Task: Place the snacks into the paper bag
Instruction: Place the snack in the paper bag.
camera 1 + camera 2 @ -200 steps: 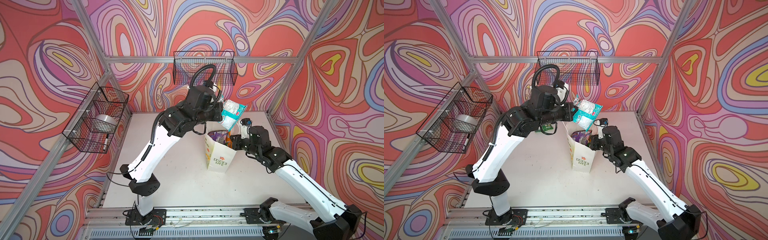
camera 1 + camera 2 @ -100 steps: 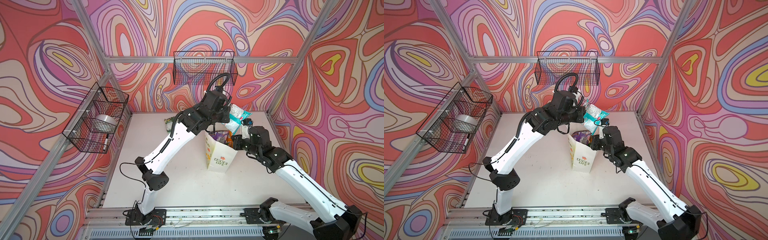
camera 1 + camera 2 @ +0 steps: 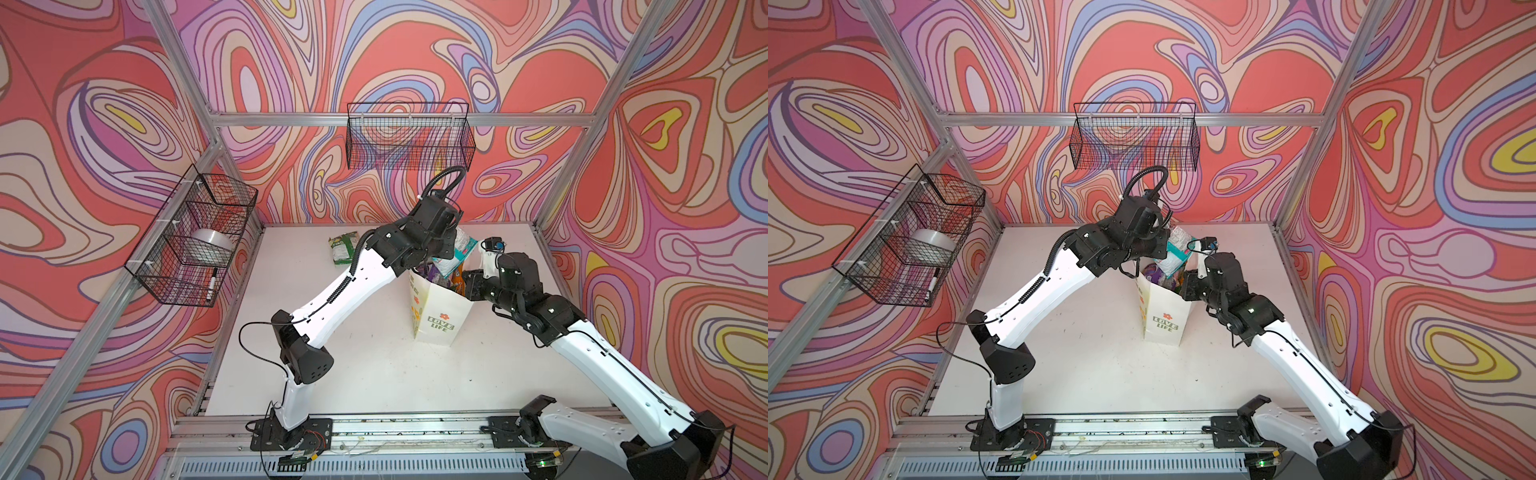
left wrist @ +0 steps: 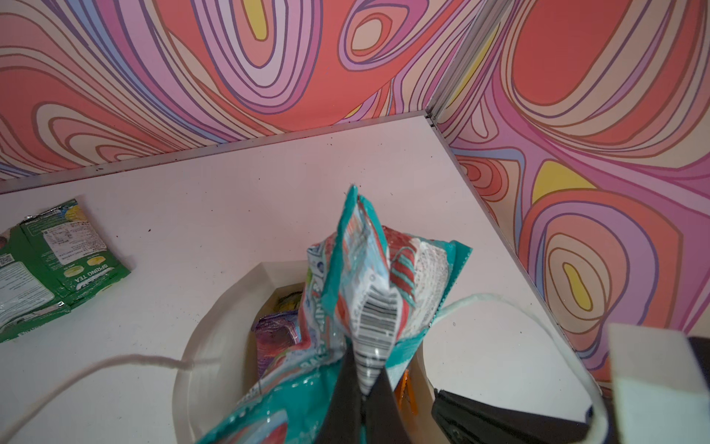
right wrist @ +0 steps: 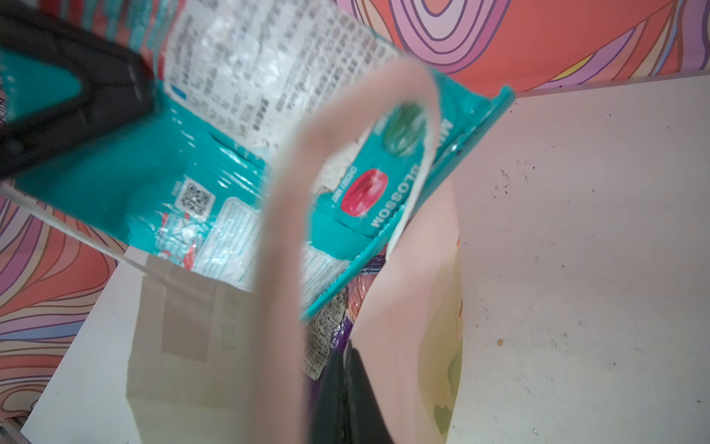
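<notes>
Now lower, teal pouch (image 4: pixel 369 276) at paper bag (image 3: pixel 436 316) mouth

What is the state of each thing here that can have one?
paper bag: upright, open, snacks inside.
teal pouch: gripped, tilted over bag's mouth.
green pouch: lying flat on table, outside bag.
left hand: shut on teal pouch.
right hand: shut on paper bag's rim.
</notes>
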